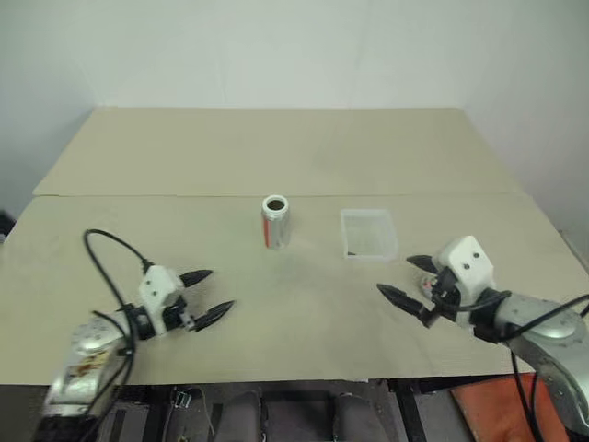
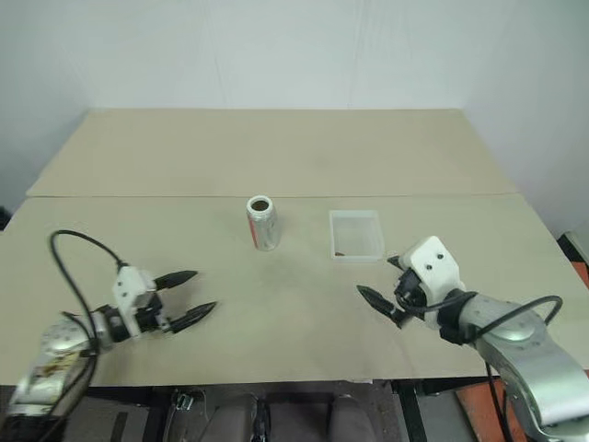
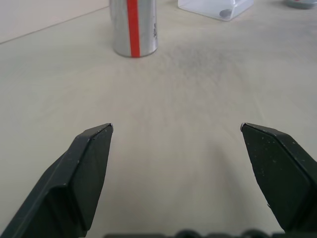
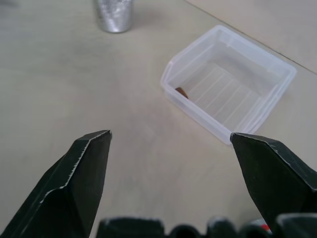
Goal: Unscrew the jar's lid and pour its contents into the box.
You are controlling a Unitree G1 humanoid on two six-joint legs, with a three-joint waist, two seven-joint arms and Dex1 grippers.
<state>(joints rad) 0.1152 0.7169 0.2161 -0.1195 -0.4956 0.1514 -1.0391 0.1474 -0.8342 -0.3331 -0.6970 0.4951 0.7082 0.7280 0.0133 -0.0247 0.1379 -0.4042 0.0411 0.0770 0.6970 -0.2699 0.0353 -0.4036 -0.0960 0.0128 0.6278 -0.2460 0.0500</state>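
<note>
Jar stands upright near the middle of the tan worktop. It is shiny and has a red stripe down its side. Its top is open, and the inside looks dark.

Just beside it, on the robot's right, sits the box. The two do not touch. The box is clear plastic with low walls. A small brown bit lies inside it, by one wall.

The lid lies flat on the worktop near the right end effector, partly hidden behind it.

The left end effector hangs over the worktop, well apart from the jar. Its two black fingers are spread wide and hold nothing.

The right end effector is near the box, on the side closer to the robot. Its fingers are spread wide too, with nothing between them.
</note>
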